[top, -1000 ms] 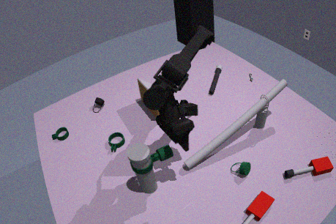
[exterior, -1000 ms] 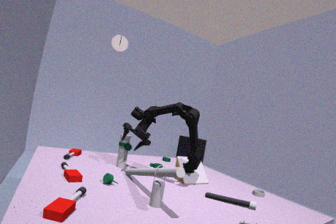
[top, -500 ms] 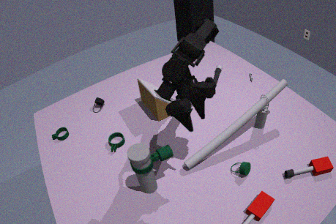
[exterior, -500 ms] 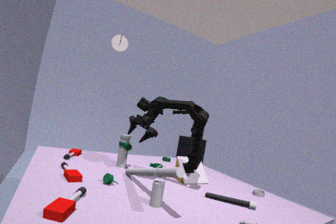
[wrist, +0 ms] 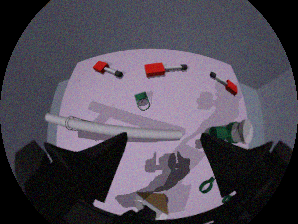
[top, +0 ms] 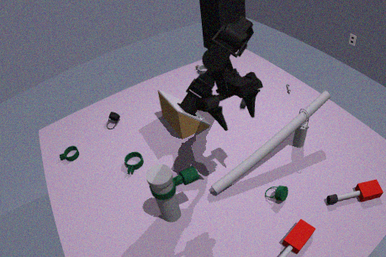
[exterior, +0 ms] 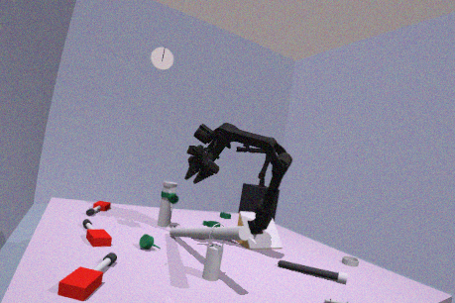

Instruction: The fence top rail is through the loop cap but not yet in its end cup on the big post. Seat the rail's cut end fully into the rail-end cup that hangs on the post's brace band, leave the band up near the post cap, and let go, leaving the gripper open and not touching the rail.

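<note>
The pale rail (top: 261, 152) (exterior: 203, 233) (wrist: 105, 130) runs slanting through the wire loop (top: 304, 113) (exterior: 214, 228) on the short grey post (top: 299, 138) (exterior: 212, 262). Its near end is outside the green rail-end cup (top: 189, 174) (exterior: 172, 198) (wrist: 220, 132), with a gap between them. The cup sticks out from the green brace band (top: 163, 192), which is around the big grey post (top: 169, 210) (exterior: 165, 213), a little below its cap (top: 160, 175). My gripper (top: 240, 123) (exterior: 190, 180) (wrist: 165, 137) is open and empty, high above the table, apart from rail and cup.
A white and tan wedge (top: 182, 122) stands near the arm's base. A loose green cap with a wire loop (top: 281, 193) (exterior: 146, 242) (wrist: 141, 97) lies beside the rail. Red-handled tools (top: 369, 190) (wrist: 154, 69) and loose green bands (top: 134, 160) (wrist: 206, 185) lie around. A black rod (exterior: 312, 270) lies at the right.
</note>
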Motion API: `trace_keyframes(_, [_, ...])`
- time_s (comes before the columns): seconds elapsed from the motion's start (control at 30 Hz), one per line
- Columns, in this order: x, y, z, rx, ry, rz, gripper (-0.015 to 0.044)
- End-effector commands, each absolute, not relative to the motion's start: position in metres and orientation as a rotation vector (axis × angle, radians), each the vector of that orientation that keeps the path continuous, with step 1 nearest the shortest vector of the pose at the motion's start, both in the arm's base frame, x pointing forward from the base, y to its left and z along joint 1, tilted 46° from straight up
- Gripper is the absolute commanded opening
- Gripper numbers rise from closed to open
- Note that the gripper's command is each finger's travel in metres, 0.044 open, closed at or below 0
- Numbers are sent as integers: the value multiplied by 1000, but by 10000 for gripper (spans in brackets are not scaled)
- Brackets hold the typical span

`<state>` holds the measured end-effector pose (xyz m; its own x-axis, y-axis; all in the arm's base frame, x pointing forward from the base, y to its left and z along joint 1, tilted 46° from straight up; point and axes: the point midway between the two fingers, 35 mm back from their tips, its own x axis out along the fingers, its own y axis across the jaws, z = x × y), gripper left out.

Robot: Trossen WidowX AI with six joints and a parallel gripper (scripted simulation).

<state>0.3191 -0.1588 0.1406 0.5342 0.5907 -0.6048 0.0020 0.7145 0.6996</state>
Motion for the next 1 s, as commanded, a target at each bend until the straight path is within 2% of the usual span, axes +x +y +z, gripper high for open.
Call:
trace_keyframes(0.0, [319,-156,141,717,966,389,440])
trace_keyframes(0.3, [336,-112,121,93,916,845,440])
trace_keyframes(0.57, [345,-61,101,-550,642,1391,440])
trace_keyframes(0.97, [345,-57,99,-600,607,1437,440])
